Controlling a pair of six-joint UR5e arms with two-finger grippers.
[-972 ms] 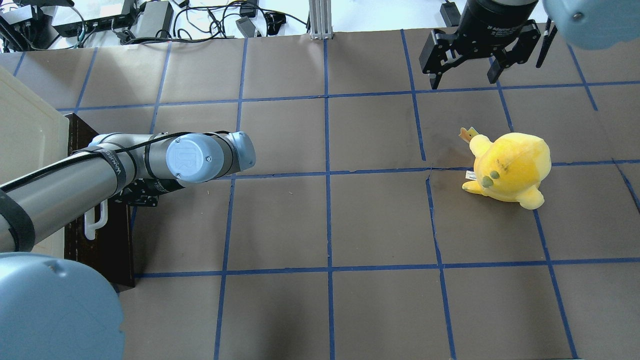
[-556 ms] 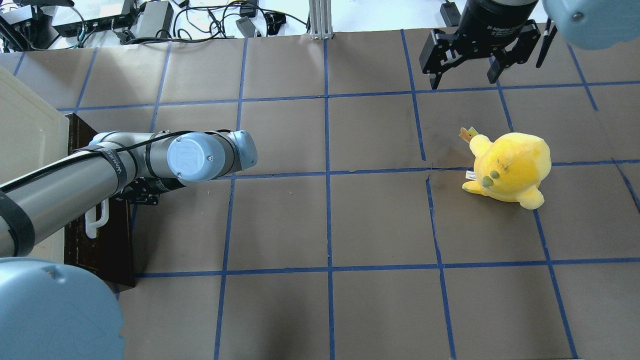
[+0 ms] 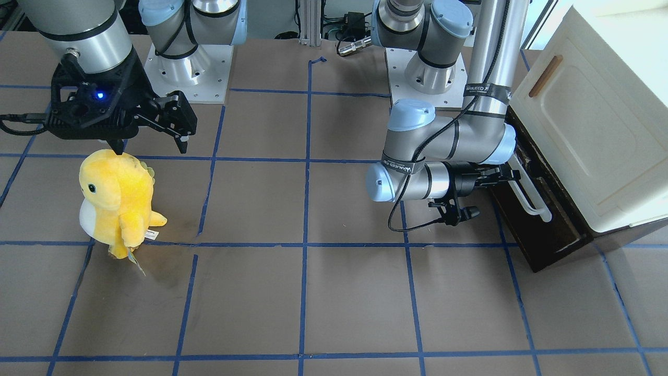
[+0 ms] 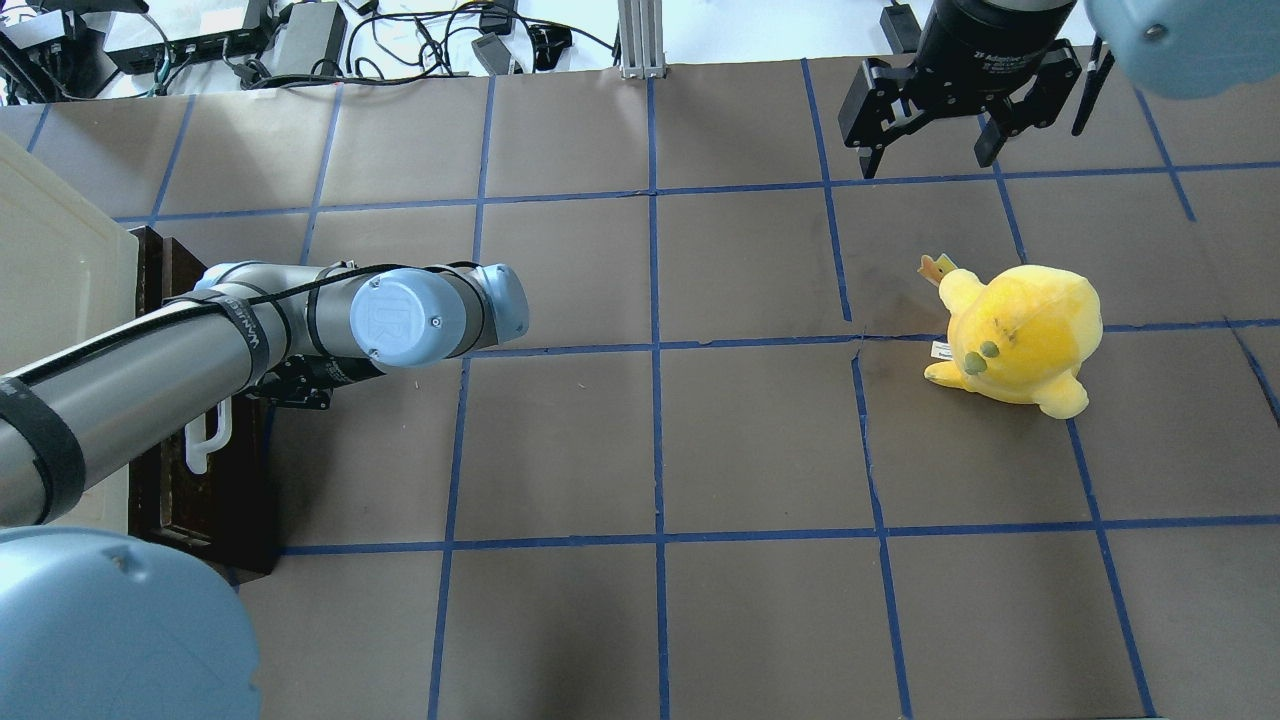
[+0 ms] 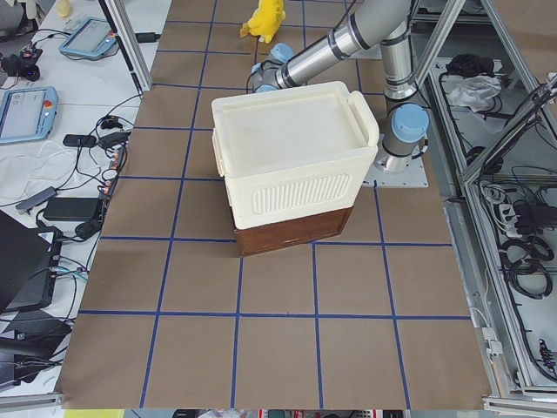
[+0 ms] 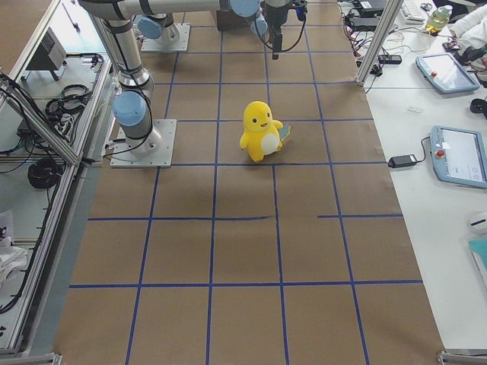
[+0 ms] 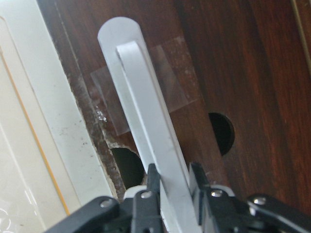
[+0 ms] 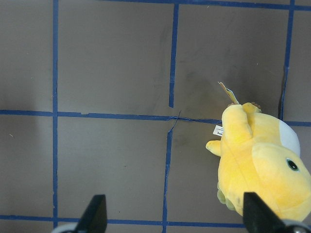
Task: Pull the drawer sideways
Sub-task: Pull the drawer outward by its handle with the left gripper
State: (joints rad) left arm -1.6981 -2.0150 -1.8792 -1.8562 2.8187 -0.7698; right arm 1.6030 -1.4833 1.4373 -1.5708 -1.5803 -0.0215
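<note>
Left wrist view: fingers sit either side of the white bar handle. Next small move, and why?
Probably pull sideways, straight away from the cream cabinet. The left gripper looks shut on the long white bar handle, and the shallow wooden drawer with the dark brown front appears barely out from under the cabinet, so most of its travel is likely ahead.

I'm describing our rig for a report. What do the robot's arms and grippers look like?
The left arm and right arm are silver tubes with pale blue-grey joint caps. The left carries a black cable under white-lettered black straps. The left gripper and right gripper are black; the right shows a blue light.
</note>
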